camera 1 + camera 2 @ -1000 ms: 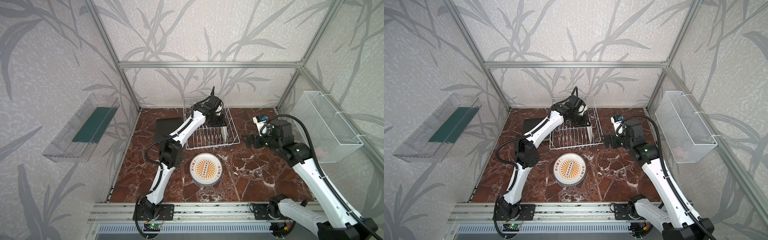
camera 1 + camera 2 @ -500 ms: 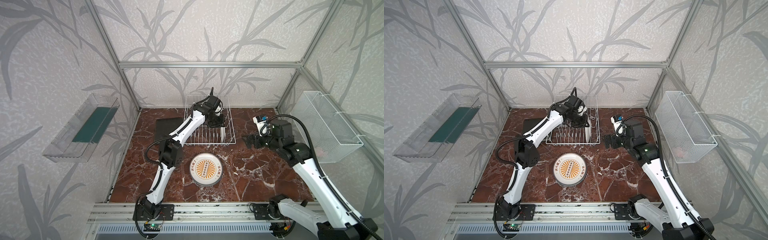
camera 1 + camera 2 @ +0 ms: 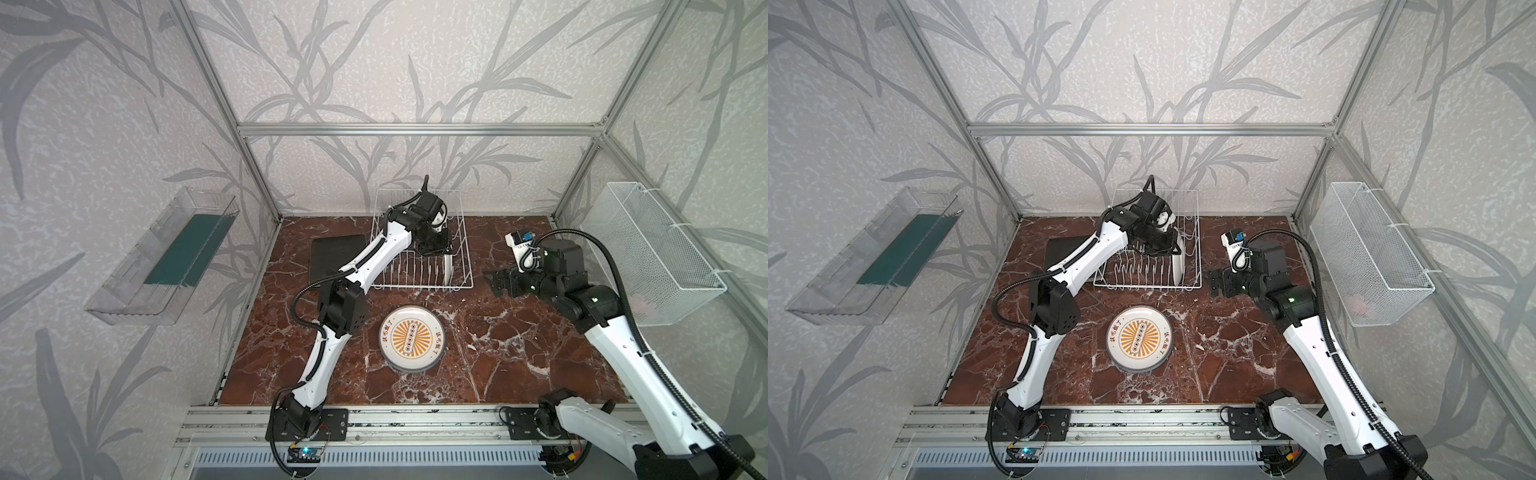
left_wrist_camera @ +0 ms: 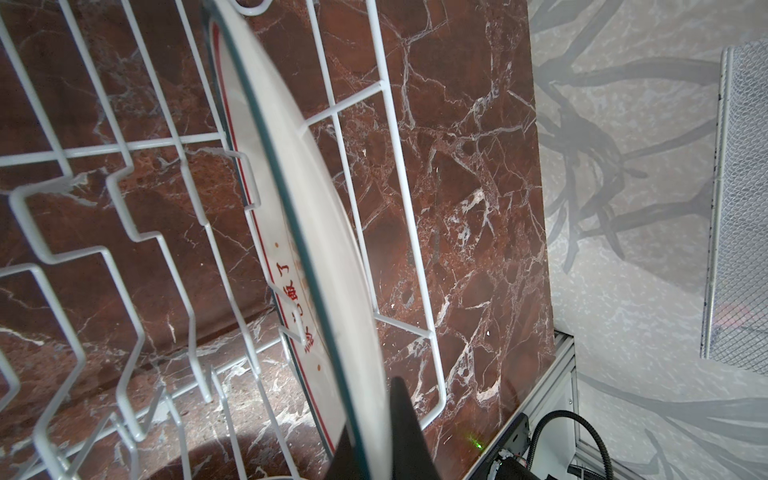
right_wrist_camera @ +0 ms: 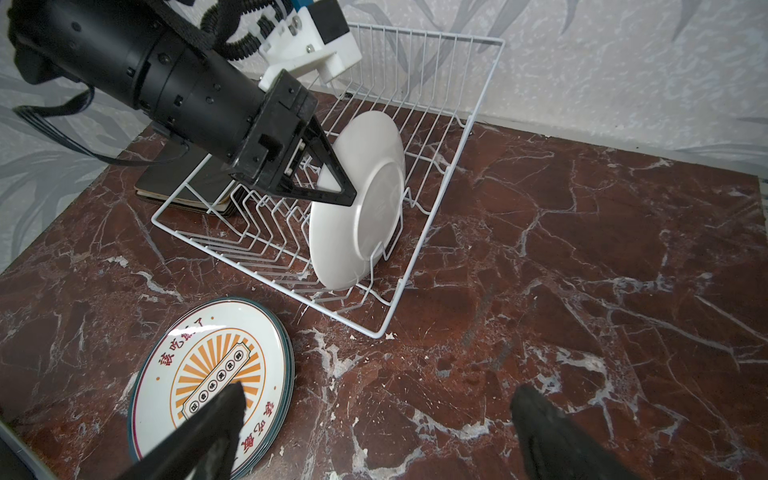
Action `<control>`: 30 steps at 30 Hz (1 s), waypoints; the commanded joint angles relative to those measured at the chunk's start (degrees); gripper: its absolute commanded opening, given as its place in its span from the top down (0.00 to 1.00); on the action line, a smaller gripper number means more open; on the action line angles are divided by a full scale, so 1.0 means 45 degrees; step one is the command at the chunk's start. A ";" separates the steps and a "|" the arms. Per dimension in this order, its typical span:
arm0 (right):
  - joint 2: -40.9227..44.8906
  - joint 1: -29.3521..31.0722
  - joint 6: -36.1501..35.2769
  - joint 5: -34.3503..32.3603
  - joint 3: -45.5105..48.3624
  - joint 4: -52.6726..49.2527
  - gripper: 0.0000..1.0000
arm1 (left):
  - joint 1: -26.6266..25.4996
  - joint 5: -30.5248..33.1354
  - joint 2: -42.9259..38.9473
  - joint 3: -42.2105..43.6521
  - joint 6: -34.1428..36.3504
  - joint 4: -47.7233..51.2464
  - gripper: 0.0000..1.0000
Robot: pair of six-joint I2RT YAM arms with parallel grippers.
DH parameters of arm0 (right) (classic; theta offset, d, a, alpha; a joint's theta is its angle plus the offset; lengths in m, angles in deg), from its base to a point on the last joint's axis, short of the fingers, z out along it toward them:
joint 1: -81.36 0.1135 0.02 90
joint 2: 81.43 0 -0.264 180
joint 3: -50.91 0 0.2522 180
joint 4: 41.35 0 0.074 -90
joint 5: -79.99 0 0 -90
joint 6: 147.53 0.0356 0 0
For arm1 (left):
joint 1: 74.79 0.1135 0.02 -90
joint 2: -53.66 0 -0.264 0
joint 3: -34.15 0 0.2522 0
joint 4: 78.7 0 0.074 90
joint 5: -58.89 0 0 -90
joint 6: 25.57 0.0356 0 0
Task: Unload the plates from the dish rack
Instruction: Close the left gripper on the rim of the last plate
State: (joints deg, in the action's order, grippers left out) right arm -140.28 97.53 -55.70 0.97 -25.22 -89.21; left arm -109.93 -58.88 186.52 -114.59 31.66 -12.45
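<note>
The left fingers (image 3: 441, 251) are closed on the upper rim of a round white plate (image 3: 448, 270) that stands on edge at the right end of the dish rack (image 3: 419, 285), near the back of the marble surface (image 3: 519, 353). The right fingers (image 3: 496, 277) are spread wide and hold nothing, hovering just right of the rack. A stack of round plates (image 3: 411, 338) with an orange sunburst face lies in front of the rack, and black square plates (image 3: 336, 257) lie flat at its left side.

In both top views the layout reads the same: left fingers (image 3: 1167, 248) on the plate (image 3: 1177, 266) inside the rack (image 3: 1146, 286), right fingers (image 3: 1214, 277) apart beside it, the sunburst stack (image 3: 1139, 337) in front and the black plates (image 3: 1063, 249) to the left.

The left wrist view shows two dark fingers (image 4: 401, 424) pinching the plate's thin rim (image 4: 291, 187) from both sides. Its printed face, with red characters, looks toward the rack's prongs (image 4: 124, 216).

The right wrist view shows the left fingers (image 5: 332, 183) clamped on the plate (image 5: 365, 216), which tilts with its plain white back outward and its lower edge down among the wires (image 5: 490, 83). The right fingers (image 5: 216, 424) stand far apart above the surface, one over the sunburst stack (image 5: 199, 345). The black plates (image 5: 166, 178) lie behind the rack.
</note>
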 commanded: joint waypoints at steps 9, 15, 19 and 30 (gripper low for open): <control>0.0109 -0.0066 -0.0133 0.0040 0.0026 0.0258 0.01 | -0.0220 0.0284 -0.0543 -0.0566 -0.0944 -0.0292 1.00; 0.0138 -0.0091 -0.0117 0.0040 -0.0074 0.0295 0.01 | -0.0231 0.0368 -0.0898 -0.0705 -0.1056 -0.0194 1.00; 0.0129 -0.0086 -0.0036 0.0031 -0.0176 0.0290 0.01 | -0.0220 0.0214 -0.1245 -0.0855 -0.1320 -0.0297 1.00; 0.0575 -0.0115 0.0312 -0.0126 -0.0520 0.0108 0.01 | -0.0225 0.0400 -0.2088 -0.1440 -0.1389 -0.0224 1.00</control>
State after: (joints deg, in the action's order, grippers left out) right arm -139.23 97.24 -55.33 0.90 -25.64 -88.86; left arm -110.74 -57.72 181.91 -118.35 26.17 -12.77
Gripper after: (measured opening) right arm 0.990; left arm 0.077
